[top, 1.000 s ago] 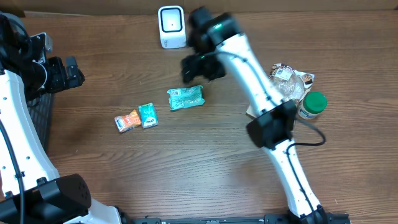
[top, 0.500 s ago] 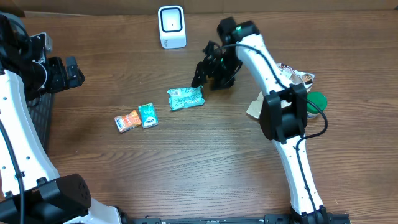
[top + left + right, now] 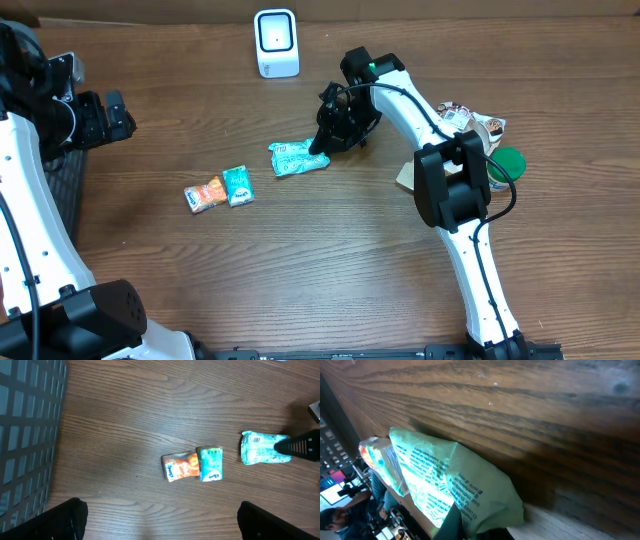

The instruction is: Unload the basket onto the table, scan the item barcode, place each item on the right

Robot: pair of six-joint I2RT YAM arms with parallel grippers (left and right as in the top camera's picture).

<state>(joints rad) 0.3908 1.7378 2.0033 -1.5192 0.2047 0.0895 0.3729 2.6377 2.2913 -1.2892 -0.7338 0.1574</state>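
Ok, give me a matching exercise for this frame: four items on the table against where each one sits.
Things:
1. white scanner
2. green pack
3. orange packet
4. green-capped bottle

Places:
A. touching the small teal packet
B. beside the crumpled wrappers
C. alone at the far side
D. at the right gripper, by its fingertips

Pairs: 1-C, 2-D, 3-A, 4-B

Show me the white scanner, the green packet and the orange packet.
white scanner (image 3: pixel 275 42), overhead view, its front face.
green packet (image 3: pixel 257 449), left wrist view, wrapper's middle.
orange packet (image 3: pixel 180 466), left wrist view, wrapper's middle.
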